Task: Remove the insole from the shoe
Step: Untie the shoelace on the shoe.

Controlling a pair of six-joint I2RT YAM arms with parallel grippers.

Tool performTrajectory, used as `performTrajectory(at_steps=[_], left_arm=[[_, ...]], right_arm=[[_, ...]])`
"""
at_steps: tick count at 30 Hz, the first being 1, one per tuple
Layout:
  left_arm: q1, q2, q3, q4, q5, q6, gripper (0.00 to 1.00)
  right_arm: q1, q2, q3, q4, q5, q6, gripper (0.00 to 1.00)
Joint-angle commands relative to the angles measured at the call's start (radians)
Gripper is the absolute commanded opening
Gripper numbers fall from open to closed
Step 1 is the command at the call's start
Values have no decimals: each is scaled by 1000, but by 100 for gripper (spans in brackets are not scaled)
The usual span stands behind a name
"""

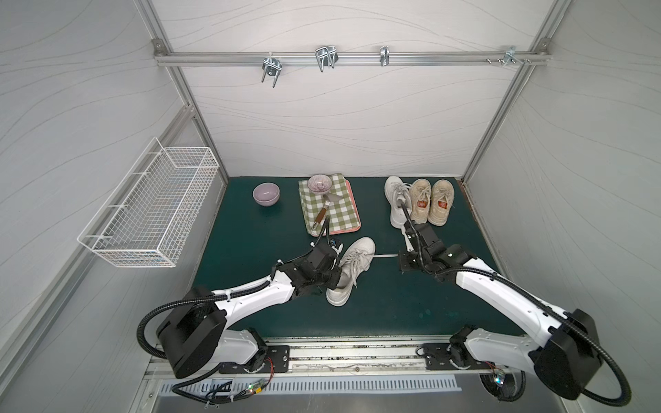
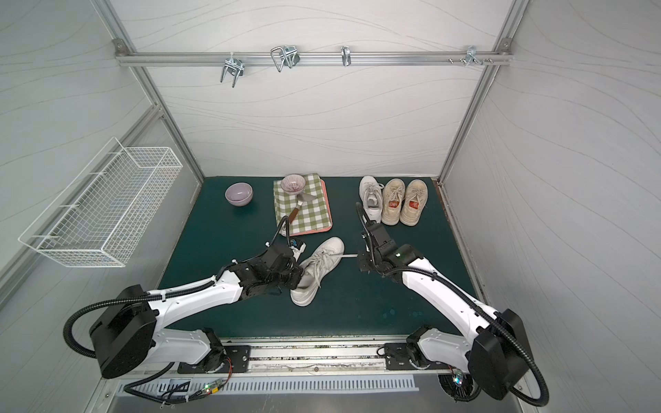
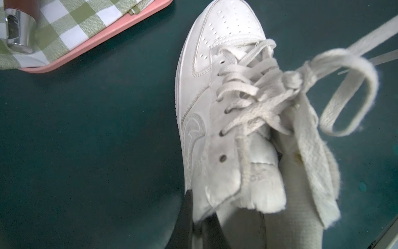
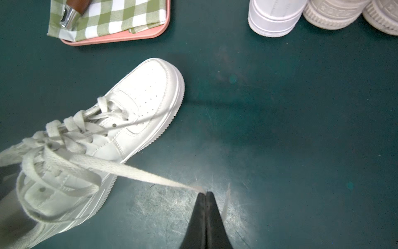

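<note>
Your white shoe (image 1: 352,270) sits mid-counter (image 1: 393,314), toe angled toward the back wall, its laces loosened and its frayed tongue pushed aside, so grey mesh lining shows in its mouth. Your left tool (image 3: 197,207) is pressed nearly together, pinching the shoe's side wall at the collar, one finger outside and one inside. Your right tool (image 4: 206,194) is clamped tight on the end of a lace (image 4: 137,172), which runs taut from the shoe.
</note>
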Motion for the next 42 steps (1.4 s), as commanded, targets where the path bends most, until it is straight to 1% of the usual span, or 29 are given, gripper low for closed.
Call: performTrajectory(at_steps=[1,7,11,17,18,19,20,21,23,26,31,33,36,37,39,41,42], left_arm=[[14,-28,6,68,-38,0,0],[17,-13,13,67,-47,-2,0],[17,-14,12,68,-46,-1,0],[18,-19,11,70,-35,1,0],[17,-20,10,69,-33,-1,0],[17,-22,11,69,-35,-2,0],[17,-22,10,70,-36,-2,0],[17,-25,9,70,-38,-3,0],[16,-28,7,70,-45,-8,0],[18,-33,7,68,-53,-13,0],[17,-43,7,61,-73,-23,0],[17,-46,10,58,-75,-24,0],[17,-51,12,53,-67,-31,0],[17,-53,12,53,-56,-31,4],[18,-62,9,55,-33,-35,19],[18,-71,1,67,-3,-39,26],[17,-77,-3,72,14,-39,27]], right_arm=[[-51,-27,-16,-53,4,11,0],[-118,-15,-18,-51,-33,12,0],[-124,10,-7,-38,-49,13,0],[-123,44,16,2,-143,-17,0],[-120,53,33,-13,-141,-19,4],[-119,59,48,-29,-135,-25,14],[-113,61,65,-45,-123,-31,27],[-100,54,78,-56,-102,-41,39],[-51,32,100,-70,-68,-64,50],[49,13,137,-91,-24,-85,56],[230,24,175,-67,-27,-53,56],[303,60,198,-41,-36,-27,55],[369,136,242,-16,-36,-9,55],[378,158,254,-11,-34,-6,55],[392,202,279,-5,-33,-2,55],[398,234,296,-4,-29,4,54],[399,250,305,-4,-29,7,54]])
